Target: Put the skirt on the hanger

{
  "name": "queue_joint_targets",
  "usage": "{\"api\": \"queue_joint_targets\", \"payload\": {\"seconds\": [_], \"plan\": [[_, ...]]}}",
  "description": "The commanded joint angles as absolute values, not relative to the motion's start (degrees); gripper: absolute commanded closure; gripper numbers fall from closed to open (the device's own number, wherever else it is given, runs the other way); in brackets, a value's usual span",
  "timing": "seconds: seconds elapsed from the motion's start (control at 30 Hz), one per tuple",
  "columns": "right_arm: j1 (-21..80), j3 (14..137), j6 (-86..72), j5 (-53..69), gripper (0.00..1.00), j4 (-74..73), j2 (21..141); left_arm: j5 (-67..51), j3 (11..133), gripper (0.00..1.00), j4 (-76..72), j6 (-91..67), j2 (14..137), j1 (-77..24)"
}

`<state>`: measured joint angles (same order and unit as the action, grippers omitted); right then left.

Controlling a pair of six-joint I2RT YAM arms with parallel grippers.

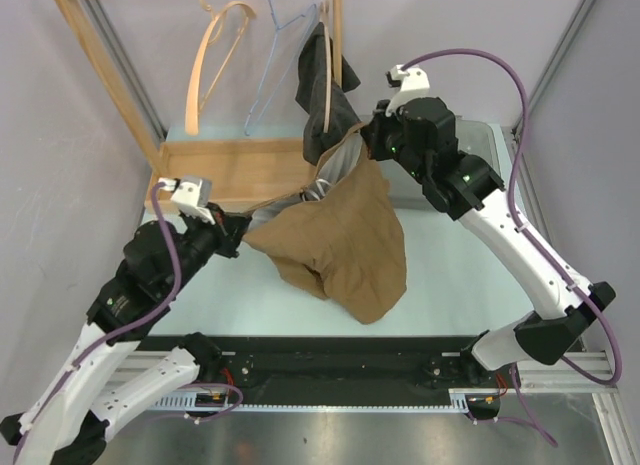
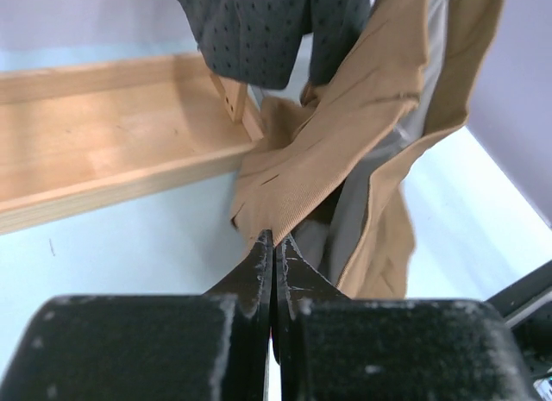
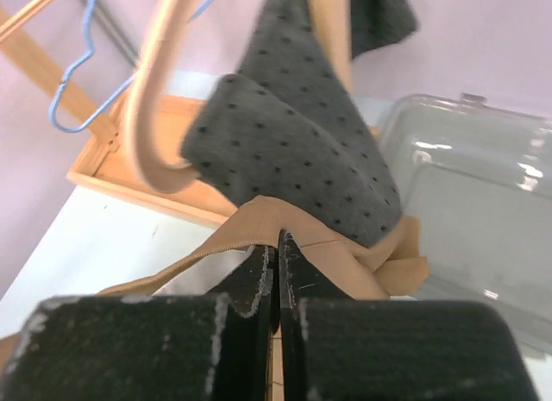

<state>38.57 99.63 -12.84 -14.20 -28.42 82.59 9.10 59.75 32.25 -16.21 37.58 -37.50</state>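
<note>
Skirt (image 1: 345,235) hangs before the rack (image 1: 220,170) (hangers (image 1: 215,55) above).

I can read no words, numbers, labels, brands or signs in any of my views.

Pale table (image 1: 440,285) — wooden rack base (image 1: 220,170) at back, clear tub (image 3: 466,185), brown skirt (image 1: 350,245) sagging onto it
</note>
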Motion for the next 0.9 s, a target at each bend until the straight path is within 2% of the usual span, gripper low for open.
{"api": "queue_joint_targets", "payload": {"seconds": [0.0, 0.17, 0.27, 0.37, 0.4, 0.43, 0.5, 0.6, 0.67, 0.87], "plan": [[40.2, 100.8, -11.1, -11.8, 1.00, -28.1, 84.4, 12.3, 61.2, 1.00, 34.5, -18.9, 34.5, -37.6], [41.1, 86.0, -16.0, -7.6, 1.00, -28.4, 84.1, 8.6, 47.2, 1.00, 33.4, -26.6, 29.7, -37.6], [43.2, 82.5, -17.8, -5.8, 1.00, -30.9, 88.1, 5.5, 38.4, 0.93, 30.9, -30.6, 27.6, -37.6], [46.4, 80.8, -17.8, -6.2, 1.00, -32.3, 92.2, 4.2, 34.7, 0.63, 28.7, -30.6, 28.0, -37.6], [47.2, 80.2, -17.8, -6.6, 1.00, -32.1, 94.2, 4.1, 34.7, 0.44, 28.3, -29.8, 28.6, -37.6], [48.0, 80.1, -18.1, -7.9, 1.00, -31.7, 95.3, 4.0, 35.1, 0.35, 27.9, -28.9, 30.3, -37.6], [49.0, 80.0, -18.9, -7.2, 1.00, -30.5, 97.1, 3.5, 37.5, 0.23, 27.5, -25.7, 32.4, -37.6], [49.7, 80.0, -20.1, -6.5, 1.00, -28.8, 97.9, 0.2, 40.5, 0.16, 25.8, -22.1, 37.1, -37.6], [49.7, 80.0, -20.7, -6.3, 1.00, -28.0, 98.1, -6.9, 40.6, 0.14, 22.5, -21.1, 40.5, -37.6], [48.9, 80.1, -22.4, -8.4, 1.00, -26.9, 98.1, -14.8, 36.8, 0.14, 13.6, -23.2, 49.7, -37.6]]}}
